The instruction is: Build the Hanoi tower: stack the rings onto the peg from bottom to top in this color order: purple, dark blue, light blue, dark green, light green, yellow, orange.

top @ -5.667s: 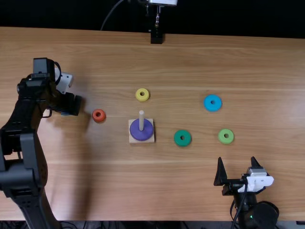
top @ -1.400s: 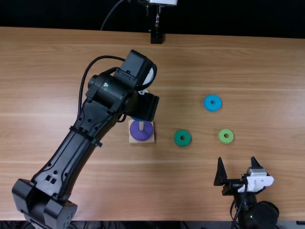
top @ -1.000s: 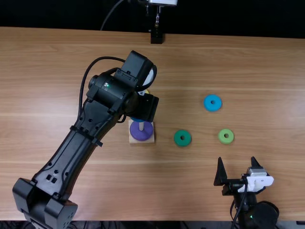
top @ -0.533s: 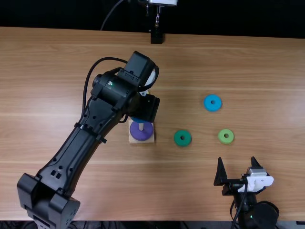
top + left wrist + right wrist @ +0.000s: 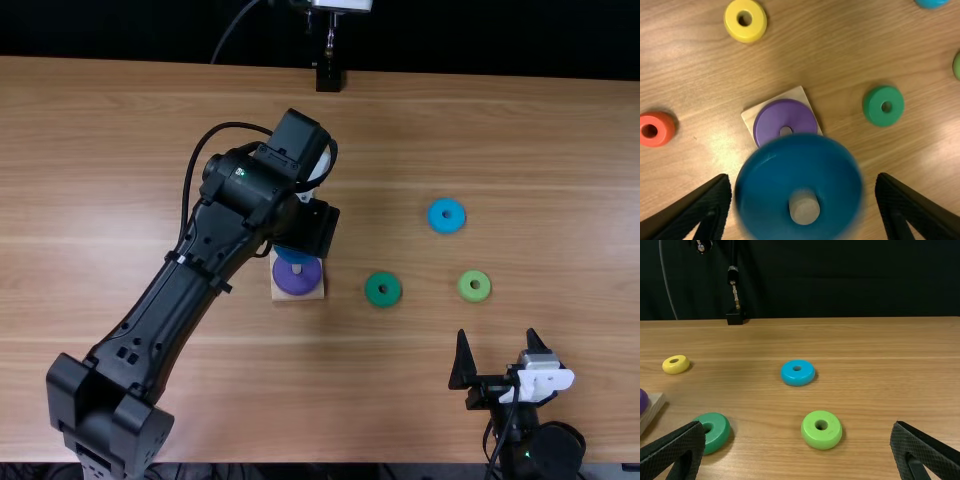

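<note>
In the top view my left gripper [image 5: 308, 228] is over the peg base [image 5: 312, 291], with the dark blue ring [image 5: 294, 254] below it, above the purple ring [image 5: 297, 278]. In the left wrist view the peg's tip [image 5: 804, 209] pokes through the dark blue ring [image 5: 765, 185]; my left gripper [image 5: 804, 187] stands open around it, a gap showing on one side. The purple ring [image 5: 777, 120] lies on the base. My right gripper [image 5: 497, 336] is open near the front right, pointing over the table; the right wrist view shows my right gripper [image 5: 797, 425] with nothing held.
Loose on the table [image 5: 400, 130] lie the light blue ring [image 5: 446, 215], dark green ring [image 5: 383, 289] and light green ring [image 5: 474, 285]. The left wrist view also has the yellow ring [image 5: 752, 30] and orange ring [image 5: 662, 129].
My left arm has swung from the far left to the peg, and over the last second has shifted slightly right. More of the dark blue ring shows under it. The right arm has stayed still.
</note>
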Motion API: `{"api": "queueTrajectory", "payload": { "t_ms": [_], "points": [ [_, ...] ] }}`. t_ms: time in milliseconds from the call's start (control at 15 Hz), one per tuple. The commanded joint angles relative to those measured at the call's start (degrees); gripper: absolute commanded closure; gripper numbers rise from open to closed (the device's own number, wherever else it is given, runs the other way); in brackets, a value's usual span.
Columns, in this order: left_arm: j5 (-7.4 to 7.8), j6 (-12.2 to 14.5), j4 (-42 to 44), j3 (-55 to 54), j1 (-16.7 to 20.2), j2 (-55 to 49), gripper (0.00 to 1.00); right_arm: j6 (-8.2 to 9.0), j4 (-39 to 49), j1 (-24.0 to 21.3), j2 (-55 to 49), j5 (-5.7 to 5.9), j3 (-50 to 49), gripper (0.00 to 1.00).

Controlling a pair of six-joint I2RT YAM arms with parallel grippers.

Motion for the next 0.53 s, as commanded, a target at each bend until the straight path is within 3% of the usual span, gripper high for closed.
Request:
{"api": "queueTrajectory", "payload": {
  "t_ms": [0, 467],
  "points": [
    [0.74, -0.5, -0.4, -1.5, -0.8, 2.5, 0.00, 0.44, -4.7, -0.4, -0.7, -0.83, -2.4, 0.00],
    [0.74, -0.3, 1.3, -1.3, 0.1, 1.4, 0.00, 0.44, -4.7, -0.4, -0.7, -0.83, -2.4, 0.00]
  ]
}}
